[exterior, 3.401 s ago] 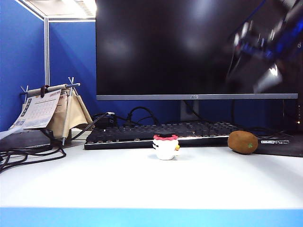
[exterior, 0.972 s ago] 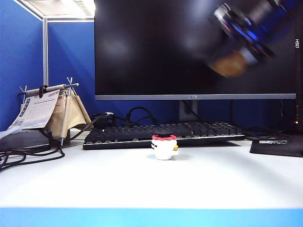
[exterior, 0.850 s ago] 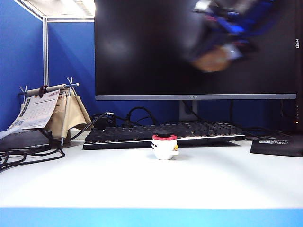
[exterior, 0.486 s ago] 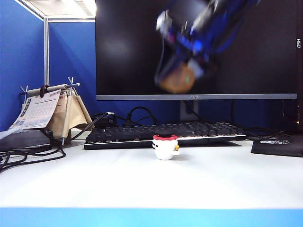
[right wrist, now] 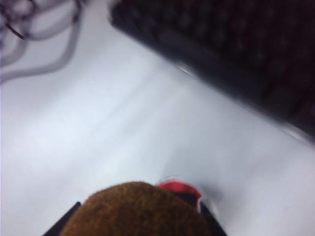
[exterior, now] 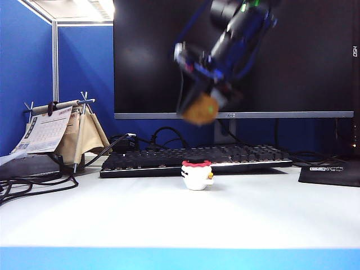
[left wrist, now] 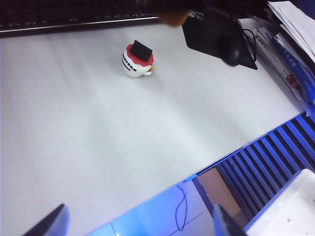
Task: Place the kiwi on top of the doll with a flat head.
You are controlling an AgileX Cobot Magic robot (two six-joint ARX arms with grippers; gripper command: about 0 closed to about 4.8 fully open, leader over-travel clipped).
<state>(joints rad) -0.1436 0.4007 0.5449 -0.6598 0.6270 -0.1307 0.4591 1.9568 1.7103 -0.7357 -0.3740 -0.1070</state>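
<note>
The fuzzy brown kiwi (exterior: 201, 109) hangs in the air in front of the monitor, held between the jaws of my right gripper (exterior: 203, 106), a good way above the doll. In the right wrist view the kiwi (right wrist: 138, 210) fills the space between the fingers and covers most of the doll (right wrist: 181, 189). The doll with a flat head (exterior: 197, 175) is white with a red scalloped rim and a black top; it stands upright on the white desk before the keyboard. From the left wrist view the doll (left wrist: 137, 60) is far off. My left gripper (left wrist: 140, 223) is open and empty above the desk's front edge.
A black keyboard (exterior: 194, 158) lies just behind the doll, under a large dark monitor (exterior: 233, 56). A desk calendar stand (exterior: 59, 132) and loose cables (exterior: 34, 183) sit at the left. A black mouse pad (left wrist: 212, 30) with a mouse lies at the right.
My right arm has picked up the kiwi from the right side of the desk and carried it leftward to above the doll. The left gripper has stayed still.
</note>
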